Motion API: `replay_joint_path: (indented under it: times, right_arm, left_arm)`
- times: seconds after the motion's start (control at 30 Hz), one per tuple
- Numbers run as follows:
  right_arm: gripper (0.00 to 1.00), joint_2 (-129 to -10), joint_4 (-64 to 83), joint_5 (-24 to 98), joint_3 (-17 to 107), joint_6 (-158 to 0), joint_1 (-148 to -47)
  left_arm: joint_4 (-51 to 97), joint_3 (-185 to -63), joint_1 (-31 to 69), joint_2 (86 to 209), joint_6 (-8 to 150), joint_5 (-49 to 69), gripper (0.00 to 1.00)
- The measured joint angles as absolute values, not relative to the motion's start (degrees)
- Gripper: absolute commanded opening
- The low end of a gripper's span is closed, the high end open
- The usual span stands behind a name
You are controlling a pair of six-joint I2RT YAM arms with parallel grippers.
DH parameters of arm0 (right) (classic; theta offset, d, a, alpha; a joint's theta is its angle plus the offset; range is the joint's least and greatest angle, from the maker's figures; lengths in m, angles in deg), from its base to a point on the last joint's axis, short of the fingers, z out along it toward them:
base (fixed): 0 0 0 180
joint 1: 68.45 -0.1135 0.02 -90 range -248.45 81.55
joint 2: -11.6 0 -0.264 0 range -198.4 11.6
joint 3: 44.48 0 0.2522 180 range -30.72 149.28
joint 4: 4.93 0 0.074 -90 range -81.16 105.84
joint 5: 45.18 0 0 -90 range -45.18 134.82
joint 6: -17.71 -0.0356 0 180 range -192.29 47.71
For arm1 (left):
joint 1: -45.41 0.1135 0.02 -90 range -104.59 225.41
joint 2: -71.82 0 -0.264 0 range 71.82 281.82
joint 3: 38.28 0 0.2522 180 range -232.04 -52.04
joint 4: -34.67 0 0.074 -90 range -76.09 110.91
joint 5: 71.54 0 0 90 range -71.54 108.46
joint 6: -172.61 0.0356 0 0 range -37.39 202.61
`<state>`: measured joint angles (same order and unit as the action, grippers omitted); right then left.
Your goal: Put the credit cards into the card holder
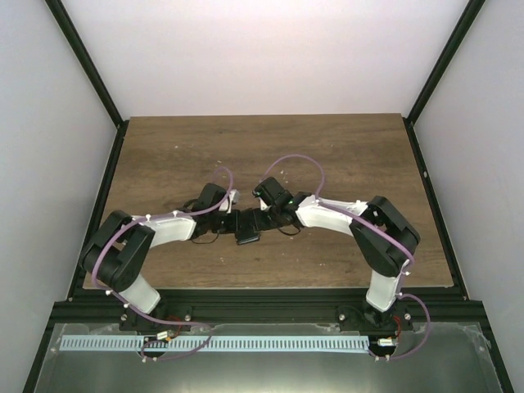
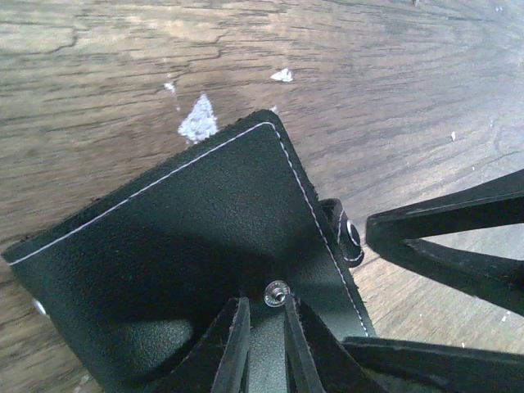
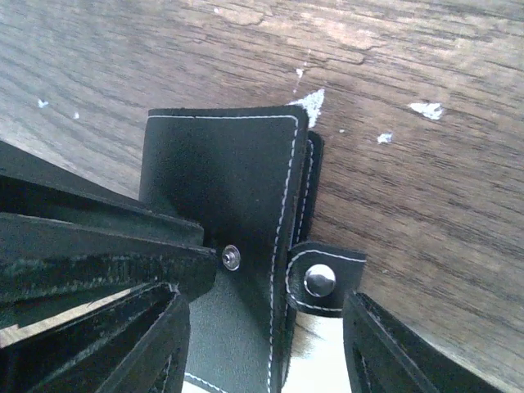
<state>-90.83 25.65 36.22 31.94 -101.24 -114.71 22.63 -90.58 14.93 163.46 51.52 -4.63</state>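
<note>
Holder: the holder (image 1: 248, 237) is found at the middle of the table (image 1: 164, 155), between the ends of the 2 arms. Whether it lies flat or is raised slightly cannot be told.
Left gripper: the left gripper (image 2: 265, 307) is seen clenched on the holder's cover, just beside the stud (image 2: 277, 292).
Right gripper: the right gripper (image 3: 270, 327) is spread, with its 2 fingers standing either side of the holder's near edge and tab (image 3: 323, 278). Nothing is grasped by it.
Fastening: the tab is seen unsnapped, apart from the stud. How far the cover is opened cannot be told.
Cards: 0 cards are made out in any of the 3 views. Whether any sit inside the holder or are hidden under the arms cannot be told. A pale patch below the tab is left unidentified.
Done: the holder is judged to be secured and unfastened.
Left: as far as is shown, no loose card is left to be picked up and the tab is yet to be fastened, so the stage is judged to be late.
</note>
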Motion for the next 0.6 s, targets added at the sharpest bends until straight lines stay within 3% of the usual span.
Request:
replay_joint_path:
  times: [0.6]
  right_arm:
    - [0.51,-93.4,29.3,44.0,34.2,-98.7,-113.9]
  left_arm:
    - [18.7,-93.3,12.8,164.4,54.6,0.2,0.1]
